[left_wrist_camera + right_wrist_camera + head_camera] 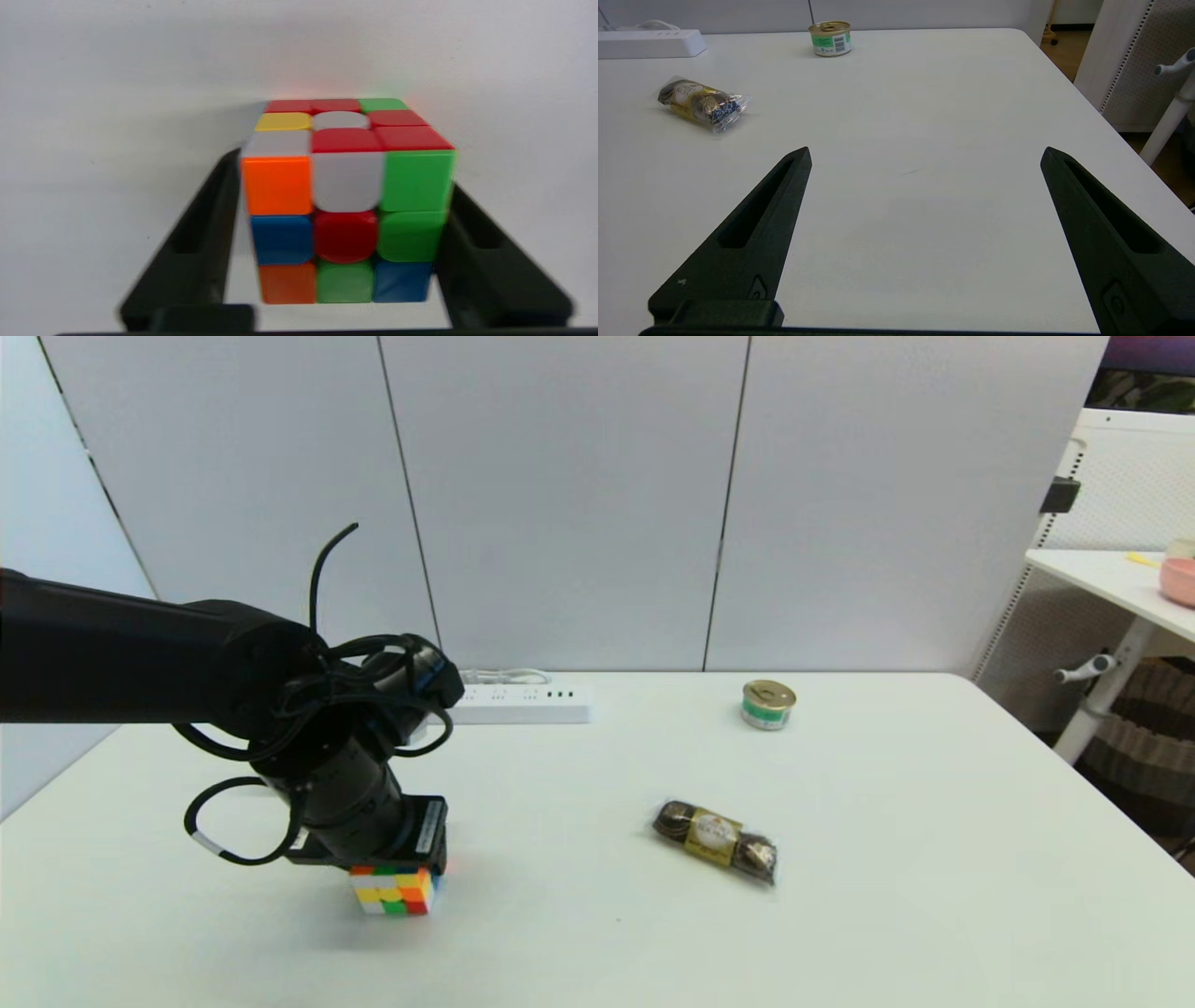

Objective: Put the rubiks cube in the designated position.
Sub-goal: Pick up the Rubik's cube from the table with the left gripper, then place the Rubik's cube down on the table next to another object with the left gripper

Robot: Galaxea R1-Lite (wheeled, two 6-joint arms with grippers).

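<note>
the glossy, stickerless plastic rubiks cube (396,889) is clamped between the left gripper (343,224) jaws, well left of the crinkly clear chocolate packet (715,841). the right gripper (924,158) is held with jaws wide apart.

Scrambled squares of orange, white, green, blue, red and yellow on the cube (345,205), lower left of the head view. Black fingers (201,247) either side. Plain white table (887,915). Gold lid, green-and-white label on the tin (767,704). Gold band, brown balls, clear wrapper on the chocolate pack (715,840). White power strip (523,704).
</note>
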